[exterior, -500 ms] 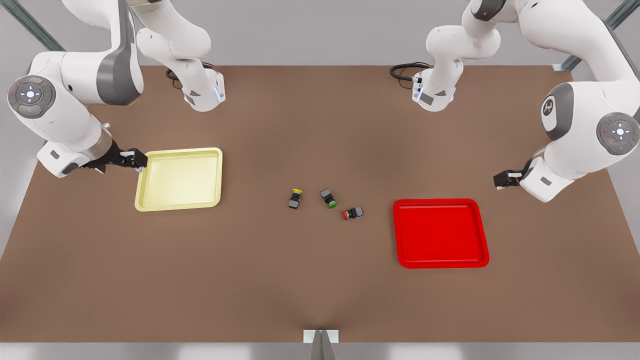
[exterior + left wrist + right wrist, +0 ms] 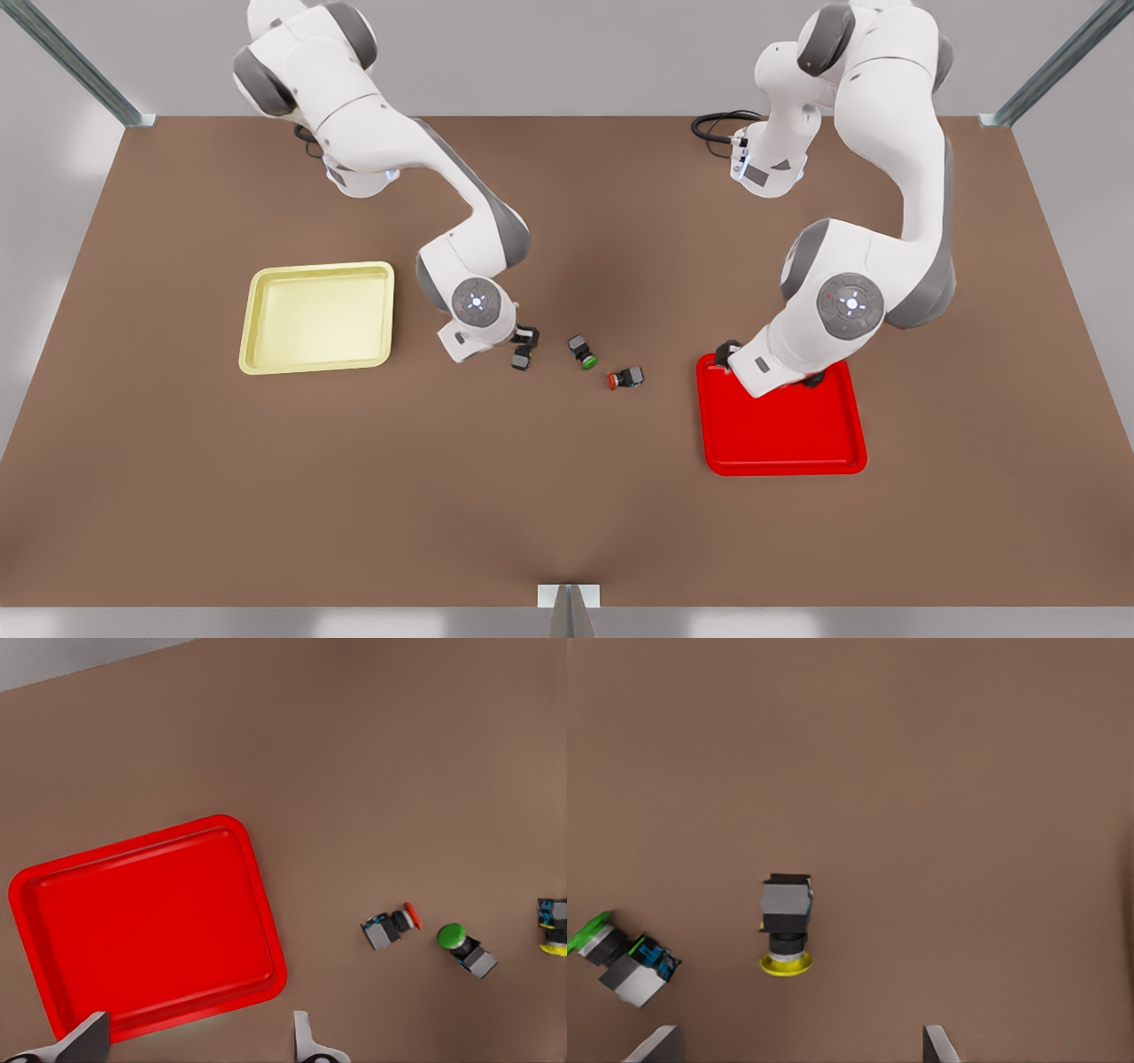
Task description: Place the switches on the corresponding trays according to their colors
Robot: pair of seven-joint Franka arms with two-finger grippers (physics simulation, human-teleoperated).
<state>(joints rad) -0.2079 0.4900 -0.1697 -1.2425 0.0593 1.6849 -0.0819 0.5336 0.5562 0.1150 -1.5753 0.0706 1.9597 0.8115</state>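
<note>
Nothing is sorted yet. The yellow-capped switch (image 2: 521, 356) lies on the table (image 2: 567, 514), well apart from the pale yellow tray (image 2: 317, 316) toward the red tray (image 2: 784, 434). The red-capped switch (image 2: 625, 378) lies between the yellow-capped switch and the red tray, near that tray's rim. A green-capped switch (image 2: 582, 351) sits between the 2.

The right gripper (image 2: 799, 1047) hangs directly over the yellow-capped switch, fingers spread wide, holding nothing. The left gripper (image 2: 195, 1041) hovers over the red tray's back edge, fingers parted, also empty.
</note>
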